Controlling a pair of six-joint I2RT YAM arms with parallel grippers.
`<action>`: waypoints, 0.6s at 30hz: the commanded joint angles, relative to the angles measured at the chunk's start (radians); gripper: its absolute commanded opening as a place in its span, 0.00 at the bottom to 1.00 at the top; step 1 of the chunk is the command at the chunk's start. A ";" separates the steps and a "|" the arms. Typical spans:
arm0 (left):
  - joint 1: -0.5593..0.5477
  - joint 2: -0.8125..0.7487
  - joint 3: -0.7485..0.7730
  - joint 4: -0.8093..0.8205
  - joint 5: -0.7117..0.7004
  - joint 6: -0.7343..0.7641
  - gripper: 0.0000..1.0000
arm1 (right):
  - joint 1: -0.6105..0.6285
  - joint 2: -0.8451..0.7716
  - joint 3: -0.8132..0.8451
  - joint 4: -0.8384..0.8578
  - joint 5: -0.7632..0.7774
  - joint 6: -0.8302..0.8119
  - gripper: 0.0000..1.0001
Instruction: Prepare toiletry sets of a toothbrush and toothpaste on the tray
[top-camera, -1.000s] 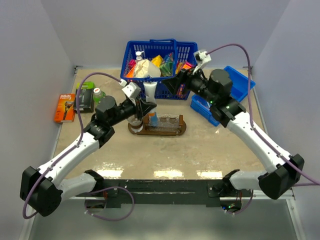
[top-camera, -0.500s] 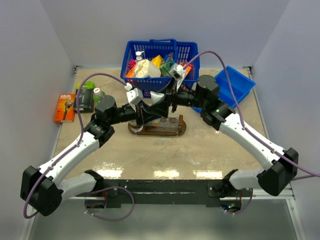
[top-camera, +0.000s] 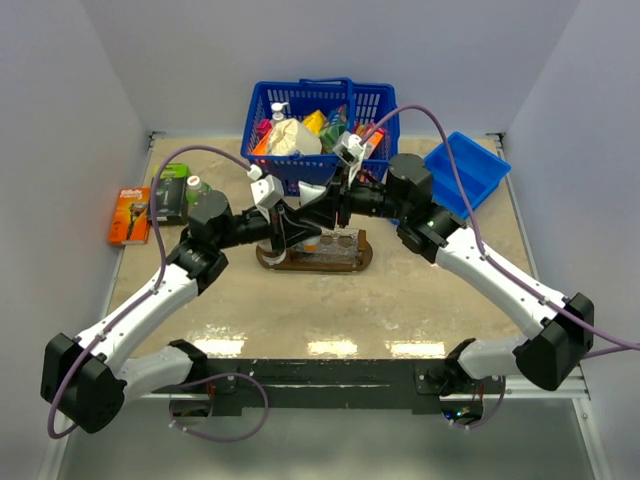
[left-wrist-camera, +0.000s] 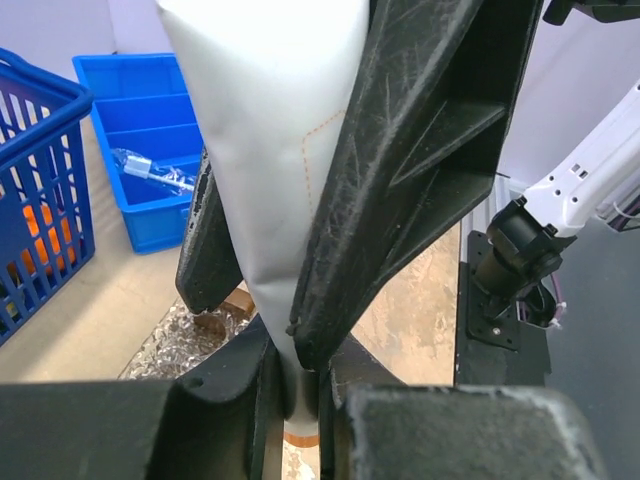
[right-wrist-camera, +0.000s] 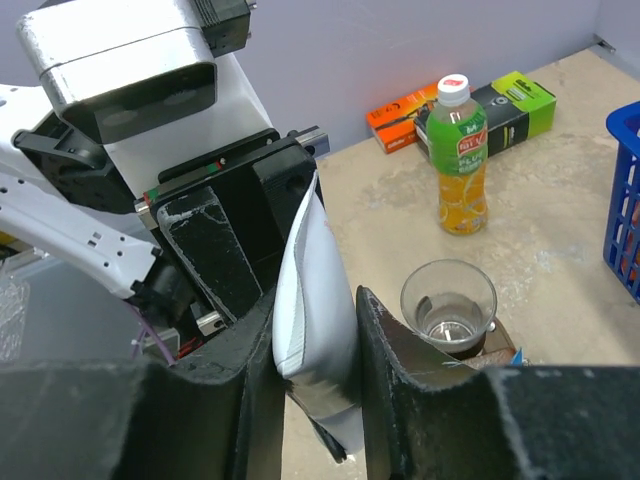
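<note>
White toothpaste tube (top-camera: 311, 190) is in mid-air at centre of the top view, above the middle of the wooden tray (top-camera: 364, 259). Left gripper (top-camera: 291, 224) is clamped nearly closed on one end. Right gripper (right-wrist-camera: 316, 305) jaws are partly closed, both fingers touching the other end

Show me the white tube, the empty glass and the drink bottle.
white tube (left-wrist-camera: 265, 140): left wrist view, its flat body.
empty glass (right-wrist-camera: 449, 300): right wrist view, its middle.
drink bottle (right-wrist-camera: 459, 160): right wrist view, its label.
</note>
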 joint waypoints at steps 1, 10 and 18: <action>0.001 -0.034 -0.001 0.117 0.012 -0.020 0.07 | 0.003 -0.028 -0.014 0.011 0.047 -0.012 0.22; 0.003 -0.020 0.005 0.114 0.130 -0.013 0.10 | 0.000 -0.051 -0.015 0.005 0.079 -0.024 0.11; 0.003 -0.034 0.003 0.044 0.092 0.036 0.11 | -0.016 -0.087 0.074 -0.173 0.169 -0.098 0.73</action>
